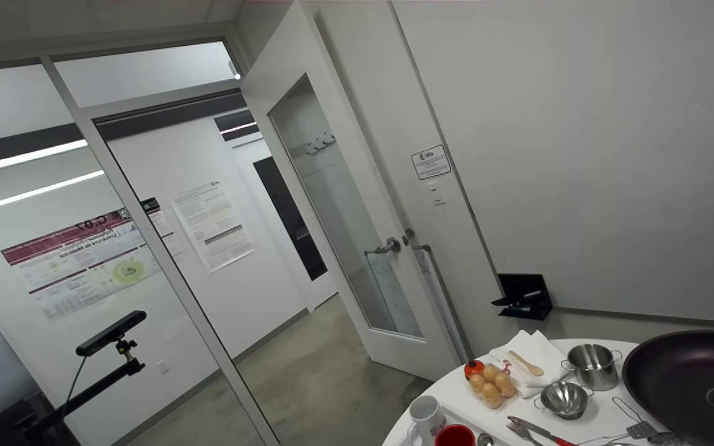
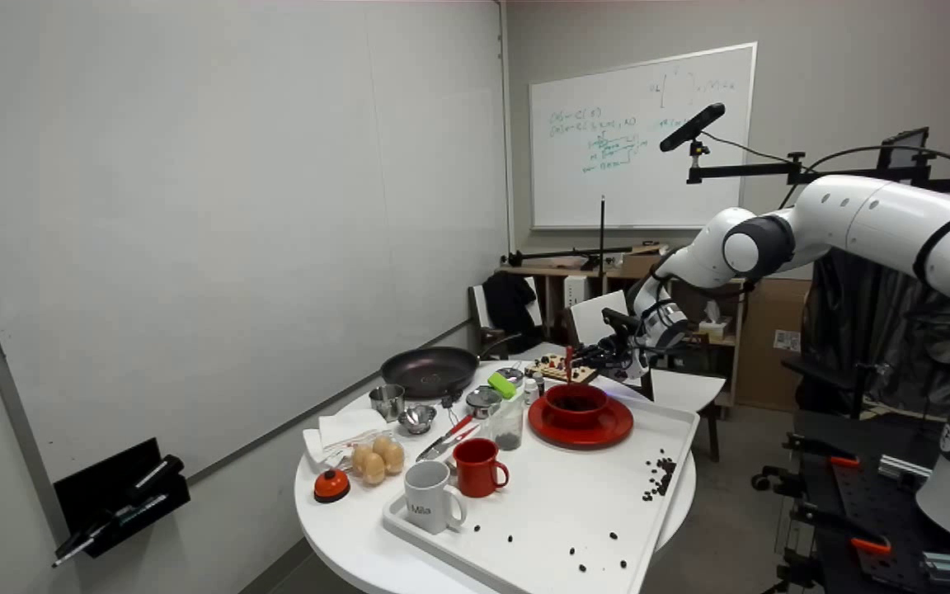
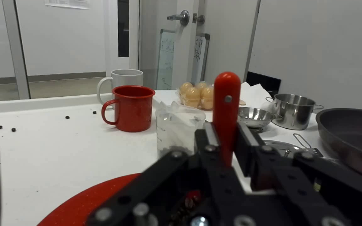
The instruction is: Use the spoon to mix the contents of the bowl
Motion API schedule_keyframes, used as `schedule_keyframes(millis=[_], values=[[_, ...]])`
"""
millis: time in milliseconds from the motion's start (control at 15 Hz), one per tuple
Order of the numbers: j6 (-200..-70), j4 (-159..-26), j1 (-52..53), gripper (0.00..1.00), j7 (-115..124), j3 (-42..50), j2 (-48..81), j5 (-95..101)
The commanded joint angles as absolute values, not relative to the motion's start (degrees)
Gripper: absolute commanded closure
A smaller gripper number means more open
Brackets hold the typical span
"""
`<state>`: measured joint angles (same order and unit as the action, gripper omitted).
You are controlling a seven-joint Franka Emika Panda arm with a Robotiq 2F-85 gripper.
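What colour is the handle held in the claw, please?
The handle is red; it shows best in the wrist view.

Robotics lab in an office-like room, as I log it from afar: whiteboard (image 2: pixel 644 140) with green handwriting (image 2: pixel 611 153), robot arm (image 2: pixel 846 206), black bench (image 2: pixel 875 503) with orange-handled clamps (image 2: pixel 869 545), boom-mounted cameras (image 2: pixel 692 128), glass partition (image 1: pixel 174 272), and a printed poster (image 1: pixel 213 226) on the wall (image 1: pixel 264 285) beyond it.

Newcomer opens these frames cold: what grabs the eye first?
Likely the red handle, held upright in the end effector, right of center in the wrist view. Then, in an exterior view, the red bowl on its red plate, vivid against the white tray. The big dark pan at the wrist view's right edge follows.
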<state>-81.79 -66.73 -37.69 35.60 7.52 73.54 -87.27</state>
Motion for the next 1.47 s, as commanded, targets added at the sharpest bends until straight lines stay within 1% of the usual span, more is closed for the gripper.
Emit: schedule_keyframes(millis=[0, 667, 1400], values=[[-82.3, -64.88, -39.22, 0.93, 36.7, 7.22, 76.15, -88.03], [-80.29, -67.35, -39.54, 0.93, 34.34, 6.37, 73.45, -86.83], [-75.3, -67.39, -33.66, 0.93, 32.69, 6.59, 73.11, -82.73]])
